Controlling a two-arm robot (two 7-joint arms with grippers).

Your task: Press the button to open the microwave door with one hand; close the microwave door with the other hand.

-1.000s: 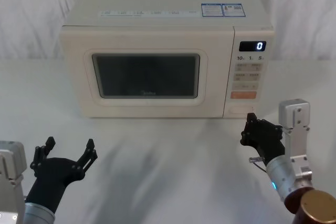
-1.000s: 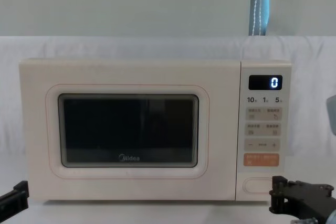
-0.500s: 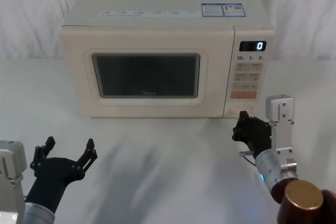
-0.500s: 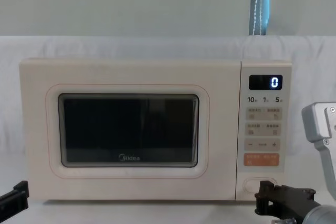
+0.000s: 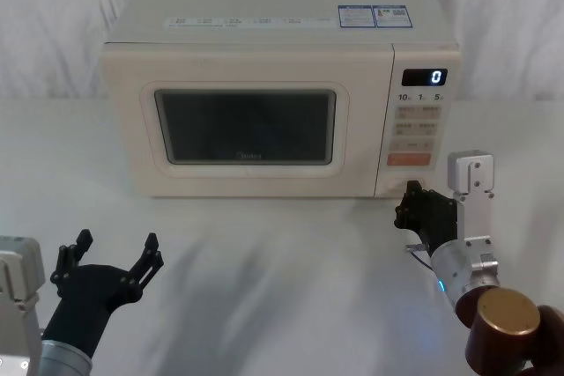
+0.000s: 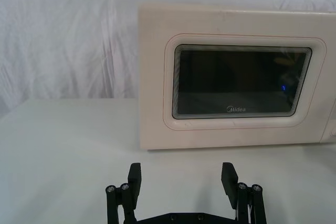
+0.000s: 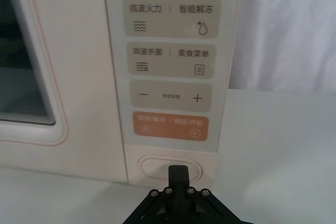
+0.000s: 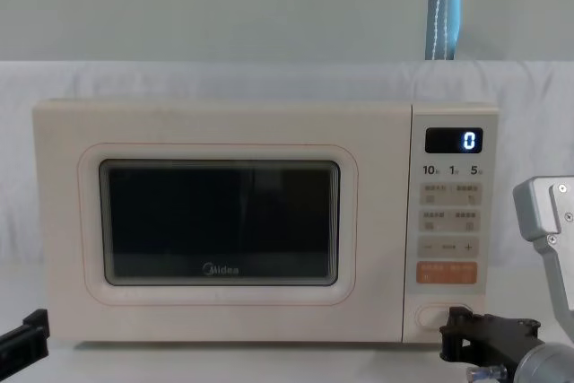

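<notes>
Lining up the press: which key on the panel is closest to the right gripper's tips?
The button, the wide plain cream pill at the panel's bottom, just ahead of the shut right gripper. The orange key sits directly above it.

Bare table (image 5: 282, 261) lay open before the shut door (image 5: 247, 125); the right gripper (image 7: 177, 170) crowded the button (image 7: 169, 167).

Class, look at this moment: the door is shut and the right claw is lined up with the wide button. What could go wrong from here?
1. The right claw, fingers together, sits low on the button; it might slip under it, or, if it drifts up, hit the orange key.
2. The microwave door may swing out toward the left claw, which hangs open in front of it.
3. A hard push could slide the microwave back.
</notes>
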